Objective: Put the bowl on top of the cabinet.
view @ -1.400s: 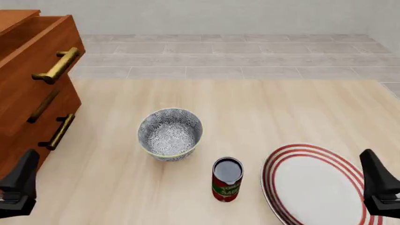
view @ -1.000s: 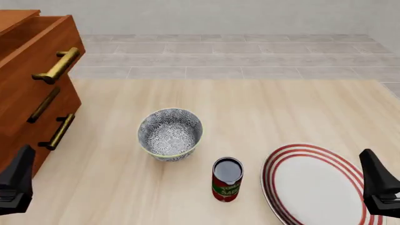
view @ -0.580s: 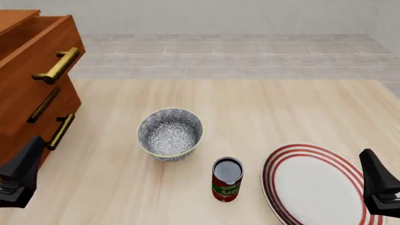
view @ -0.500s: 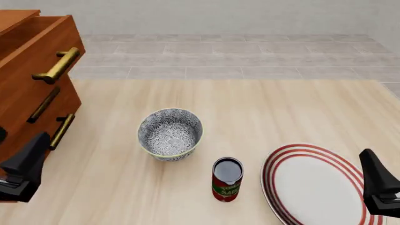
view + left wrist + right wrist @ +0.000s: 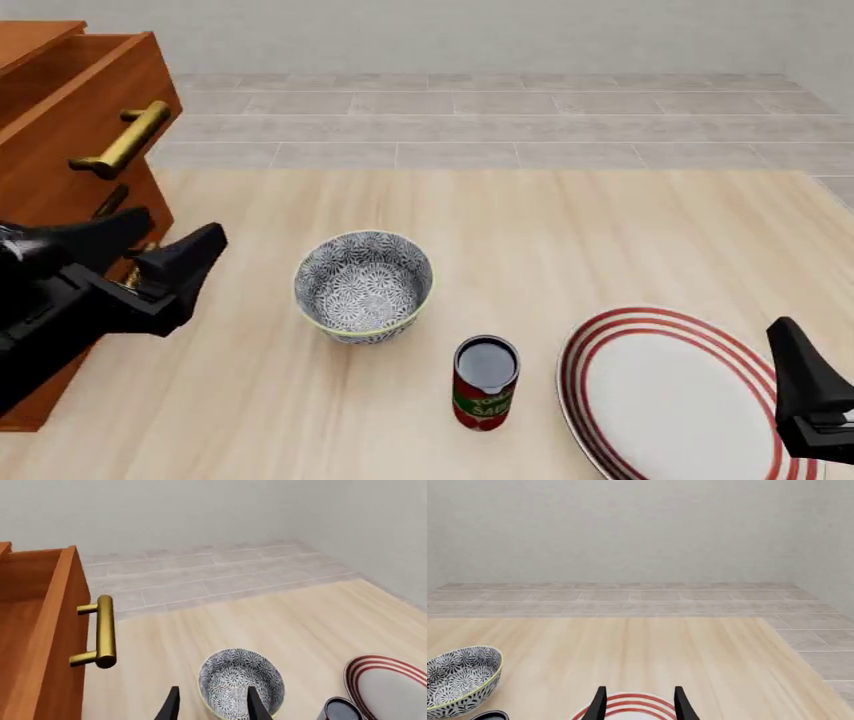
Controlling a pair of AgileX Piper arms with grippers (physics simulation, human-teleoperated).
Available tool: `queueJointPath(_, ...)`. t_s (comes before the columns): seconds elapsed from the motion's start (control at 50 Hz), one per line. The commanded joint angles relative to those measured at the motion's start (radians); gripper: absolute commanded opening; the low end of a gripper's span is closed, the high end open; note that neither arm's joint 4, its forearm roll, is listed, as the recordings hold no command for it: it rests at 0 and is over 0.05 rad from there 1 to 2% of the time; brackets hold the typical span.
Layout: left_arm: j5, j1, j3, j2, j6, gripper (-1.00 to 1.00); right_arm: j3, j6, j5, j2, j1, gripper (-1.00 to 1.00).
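The left gripper (image 5: 167, 260) was released, jaws parted with nothing between them, hovering near the bowl (image 5: 363, 286) on its cabinet (image 5: 60, 150) side and touching nothing. The bowl sat upright on the bench (image 5: 561, 240), between the cabinet and the plate (image 5: 667, 395), with a can (image 5: 485, 383) just beside it. The right gripper (image 5: 637, 705) was likewise parted and empty, above the plate's edge.
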Motion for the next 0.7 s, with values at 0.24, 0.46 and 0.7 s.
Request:
queueJointPath(0.24, -0.079, -0.031, -0.134, 0.332, -0.029, 1.00, 0.000, 0.000, 0.002, -0.002, 0.000, 1.00)
queueJointPath(0.46, -0.139, -0.020, -0.201, 0.491, -0.048, 1.00, 0.000, 0.000, 0.002, -0.002, 0.000, 1.00)
queueJointPath(0.7, -0.199, -0.021, -0.246, 0.614, -0.028, 1.00, 0.000, 0.000, 0.002, -0.002, 0.000, 1.00)
